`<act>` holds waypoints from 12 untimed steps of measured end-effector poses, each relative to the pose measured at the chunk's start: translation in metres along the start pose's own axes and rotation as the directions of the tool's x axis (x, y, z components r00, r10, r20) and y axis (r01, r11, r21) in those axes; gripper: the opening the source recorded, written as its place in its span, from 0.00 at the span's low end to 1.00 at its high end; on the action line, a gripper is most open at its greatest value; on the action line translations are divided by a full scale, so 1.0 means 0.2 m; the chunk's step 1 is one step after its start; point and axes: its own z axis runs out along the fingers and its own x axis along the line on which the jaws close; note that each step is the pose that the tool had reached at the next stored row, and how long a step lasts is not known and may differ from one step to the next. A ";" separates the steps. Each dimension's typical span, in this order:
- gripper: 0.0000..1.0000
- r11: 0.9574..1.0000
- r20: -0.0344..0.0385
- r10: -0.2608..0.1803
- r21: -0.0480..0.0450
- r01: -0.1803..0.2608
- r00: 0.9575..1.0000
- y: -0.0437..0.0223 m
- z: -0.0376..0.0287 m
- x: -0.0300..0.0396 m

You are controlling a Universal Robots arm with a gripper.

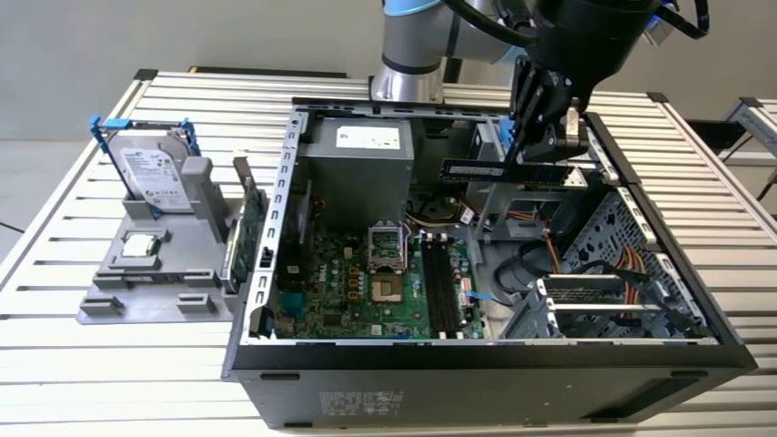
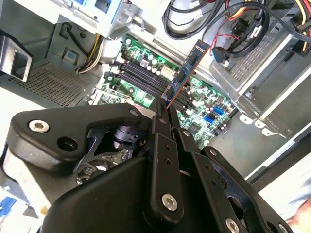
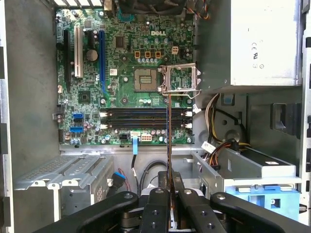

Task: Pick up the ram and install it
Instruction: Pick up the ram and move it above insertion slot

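My gripper (image 1: 543,160) hangs over the open computer case (image 1: 486,360), shut on the ram (image 1: 479,170), a thin dark bluish-green stick held level above the motherboard's back right part. In the second wrist view the ram (image 2: 188,70) sticks out from the gripper (image 2: 165,114) with its long edge toward the black memory slots (image 2: 146,73). In the first wrist view the ram (image 3: 168,136) appears edge-on as a thin line crossing the memory slots (image 3: 141,115), with the gripper (image 3: 168,189) clamped around its middle. The ram is well above the slots, touching nothing.
The green motherboard (image 1: 352,282) has an open processor socket (image 1: 386,244) beside the memory slots (image 1: 439,287). A power supply (image 1: 364,150), drive cages (image 1: 607,300) and cables (image 1: 570,255) crowd the case. Outside, a grey fixture (image 1: 146,291) carries a hard drive (image 1: 156,173), a processor chip (image 1: 142,244) and an expansion card (image 1: 249,232).
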 end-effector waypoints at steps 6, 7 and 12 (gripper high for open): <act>0.00 1.000 0.000 0.015 0.001 -0.015 1.000 0.000 0.000 0.000; 0.00 1.000 0.000 0.018 0.001 -0.018 1.000 0.000 0.000 0.000; 0.00 1.000 0.000 0.027 0.001 -0.027 1.000 0.000 0.000 0.000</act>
